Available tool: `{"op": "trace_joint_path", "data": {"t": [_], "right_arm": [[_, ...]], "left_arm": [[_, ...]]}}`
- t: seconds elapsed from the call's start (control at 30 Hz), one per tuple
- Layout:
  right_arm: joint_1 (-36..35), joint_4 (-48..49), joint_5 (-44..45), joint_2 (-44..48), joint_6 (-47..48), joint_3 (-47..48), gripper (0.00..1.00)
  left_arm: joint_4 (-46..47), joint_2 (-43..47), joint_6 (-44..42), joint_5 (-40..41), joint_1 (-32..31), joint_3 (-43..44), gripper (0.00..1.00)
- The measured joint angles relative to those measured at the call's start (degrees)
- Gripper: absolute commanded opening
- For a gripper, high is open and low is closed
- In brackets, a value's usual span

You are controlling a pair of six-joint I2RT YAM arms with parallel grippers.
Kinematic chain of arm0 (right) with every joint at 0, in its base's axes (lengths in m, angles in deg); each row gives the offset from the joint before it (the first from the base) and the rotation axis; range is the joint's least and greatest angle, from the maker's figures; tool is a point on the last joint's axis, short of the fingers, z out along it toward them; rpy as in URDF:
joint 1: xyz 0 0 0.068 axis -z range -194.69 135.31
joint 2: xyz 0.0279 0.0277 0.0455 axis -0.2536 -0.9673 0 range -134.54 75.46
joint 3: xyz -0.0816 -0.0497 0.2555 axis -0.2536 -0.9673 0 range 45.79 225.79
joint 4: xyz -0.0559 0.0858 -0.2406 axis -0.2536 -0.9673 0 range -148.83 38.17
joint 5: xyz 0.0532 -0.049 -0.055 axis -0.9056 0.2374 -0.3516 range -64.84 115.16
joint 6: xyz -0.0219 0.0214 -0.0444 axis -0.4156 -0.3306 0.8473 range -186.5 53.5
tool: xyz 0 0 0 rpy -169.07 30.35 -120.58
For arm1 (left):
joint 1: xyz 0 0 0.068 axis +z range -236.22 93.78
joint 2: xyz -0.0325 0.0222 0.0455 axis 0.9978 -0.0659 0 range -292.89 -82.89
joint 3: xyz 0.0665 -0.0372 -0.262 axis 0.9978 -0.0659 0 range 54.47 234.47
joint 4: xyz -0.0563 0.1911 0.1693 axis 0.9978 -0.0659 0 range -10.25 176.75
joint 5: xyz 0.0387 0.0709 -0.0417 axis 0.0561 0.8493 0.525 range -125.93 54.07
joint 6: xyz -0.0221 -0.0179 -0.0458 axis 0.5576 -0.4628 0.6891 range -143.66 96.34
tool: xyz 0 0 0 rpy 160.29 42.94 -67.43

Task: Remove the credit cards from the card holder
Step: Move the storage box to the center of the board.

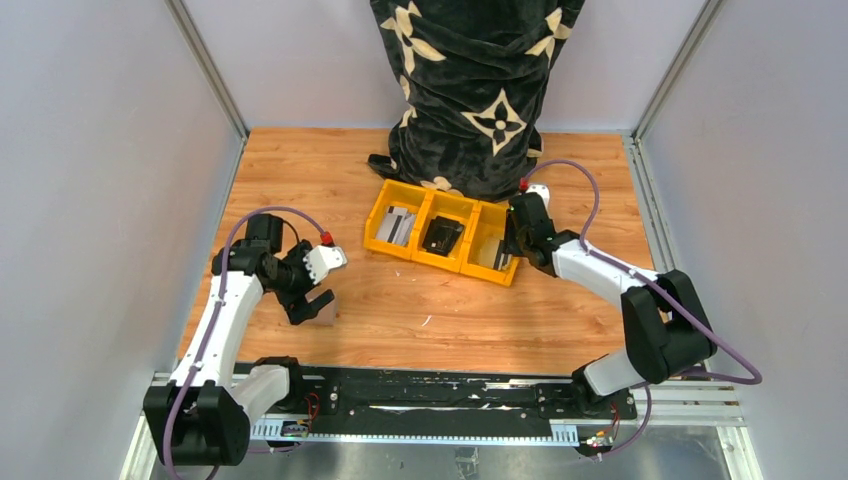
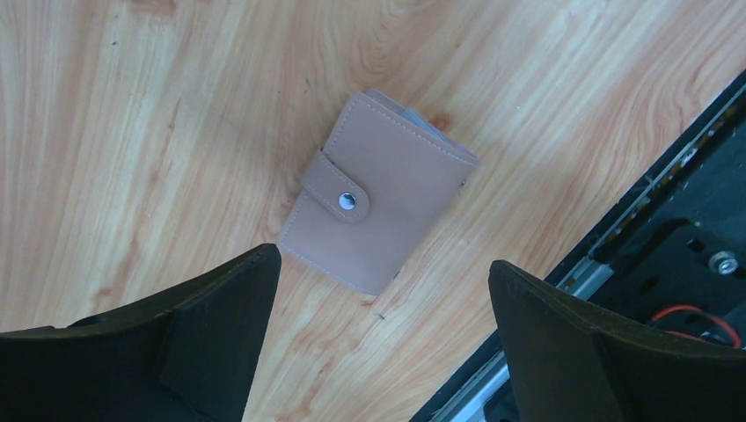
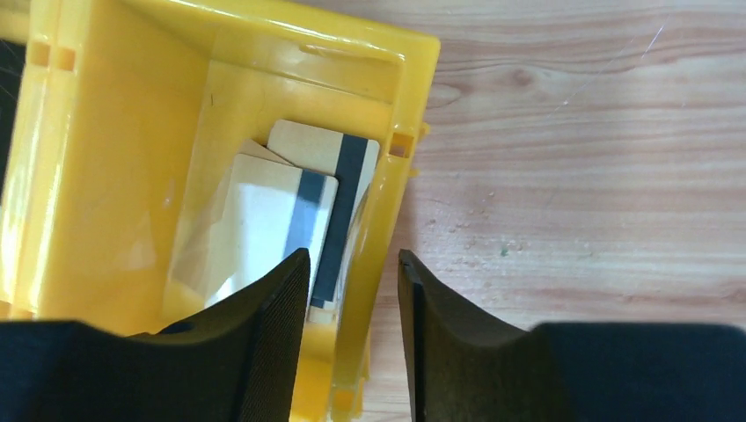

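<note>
The left gripper, jaws released wide above the card holder, should straddle it squarely; right gripper, jaws parted and empty, hovers over credit cards.

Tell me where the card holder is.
In the top view, the card holder lies on the table at left, right by the open left gripper, near the front rail.

Taupe card holder; pale credit cards, black stripe; yellow tray; black cloth, cream flowers.
</note>
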Motion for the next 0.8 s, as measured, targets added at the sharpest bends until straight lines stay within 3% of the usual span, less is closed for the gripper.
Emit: {"op": "trace_joint_path", "data": {"t": [0.1,0.2,0.47,0.8], "right_arm": [[1.11,-0.09,-1.51,0.24,2.14,0.00,0.62],[2.25,-0.39,-1.68,1.05,3.26,0.04,0.62],[2.62,-1.20,-2.32,1.55,3.45,1.55,0.49],[5.57,-2.60,-5.77,-2.49,4.02,4.92,0.31]], "left_arm": [[-1.14,0.68,-4.15,0.04,-0.22,-0.74,1.00],[-1.68,0.63,-7.87,0.94,-0.33,-1.05,1.00],[-2.05,-4.81,-17.38,5.29,-0.33,-1.55,1.00],[2.62,-7.78,-20.87,5.38,-0.35,-2.69,1.00]]}}
